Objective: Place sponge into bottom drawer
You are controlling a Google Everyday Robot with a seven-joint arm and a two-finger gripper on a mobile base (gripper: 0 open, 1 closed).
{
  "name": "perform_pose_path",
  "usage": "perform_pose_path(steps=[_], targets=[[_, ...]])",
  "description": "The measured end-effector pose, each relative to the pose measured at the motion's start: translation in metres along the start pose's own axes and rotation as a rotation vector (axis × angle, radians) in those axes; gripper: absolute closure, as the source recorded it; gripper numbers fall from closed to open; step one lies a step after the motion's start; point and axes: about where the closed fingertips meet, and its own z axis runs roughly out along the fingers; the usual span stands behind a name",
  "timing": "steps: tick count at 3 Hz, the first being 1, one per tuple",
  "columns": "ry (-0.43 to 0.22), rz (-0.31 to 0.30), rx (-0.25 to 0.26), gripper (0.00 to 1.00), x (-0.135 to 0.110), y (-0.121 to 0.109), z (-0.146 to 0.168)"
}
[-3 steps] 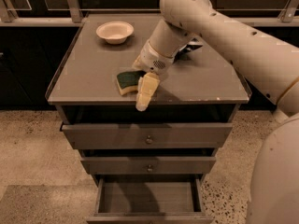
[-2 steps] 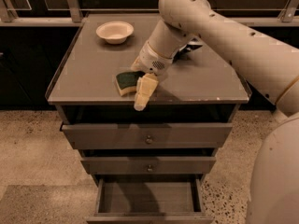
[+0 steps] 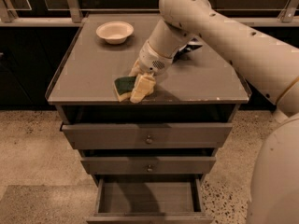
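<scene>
**Gripper pulled back onto the top, sponge slightly shifted**

Your gripper [image 3: 141, 87] is low over the front part of the cabinet top [image 3: 93, 73], touching the right end of the sponge [image 3: 124, 85], which lies at its 9 o'clock. You cannot tell from this view whether the gripper has closed on the sponge or only rests against it. 1 second ago its pale tip hung past the front edge of the top; now it ends just inside that edge.

The sponge lies green side up near the front edge, a little closer to it than before, still on the top and not in any drawer.

At the gripper's 6 o'clock the bottom drawer [image 3: 148, 199] stands pulled out with its floor bare, as it did earlier. The 2 upper drawers [image 3: 147, 135] above it are slightly ajar.

At 11 o'clock the cream bowl [image 3: 115, 31] sits near the back. At 1 o'clock a dark bag [image 3: 192, 45] shows partly behind the arm [image 3: 224, 36].
</scene>
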Motion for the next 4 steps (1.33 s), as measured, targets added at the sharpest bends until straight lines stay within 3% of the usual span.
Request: perform_pose_path(steps=[2, 3, 4], targets=[[0.000, 0.000, 0.000, 1.00, 0.000, 0.000, 0.000], [0.000, 0.000, 0.000, 1.00, -0.002, 0.000, -0.003], [-0.003, 0.044, 0.019, 1.00, 0.007, 0.023, -0.016]])
